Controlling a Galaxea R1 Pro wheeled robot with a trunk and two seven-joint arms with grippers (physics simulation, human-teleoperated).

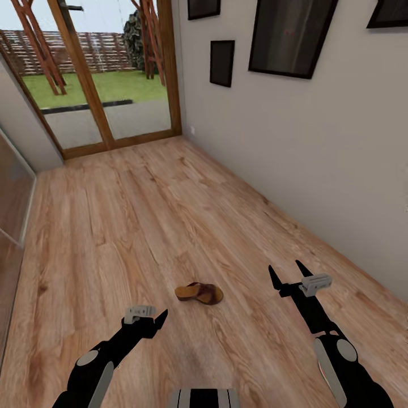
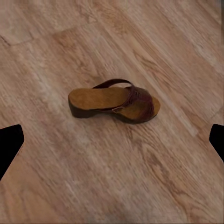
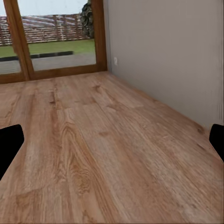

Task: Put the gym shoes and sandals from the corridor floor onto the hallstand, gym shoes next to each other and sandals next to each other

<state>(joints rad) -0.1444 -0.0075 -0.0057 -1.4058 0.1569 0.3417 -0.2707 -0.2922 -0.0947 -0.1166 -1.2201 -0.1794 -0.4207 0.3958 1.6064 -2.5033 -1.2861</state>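
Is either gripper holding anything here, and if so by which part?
Nothing is held. Both the left gripper and right gripper are open and empty; the sandal lies on the floor.

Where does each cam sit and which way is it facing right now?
Head view: on the robot's head, looking forward and down the light brown wood-plank floor toward the wood-framed glass doors; both black arms show, with left gripper and right gripper.
Left wrist view: near the left gripper, aimed down at the dark brown leather sandal with tan footbed; black fingertips at the edges.
Right wrist view: near the right gripper, aimed along the floor at the doors; fingertips at the edges.
Shared: head and left wrist both show the sandal.
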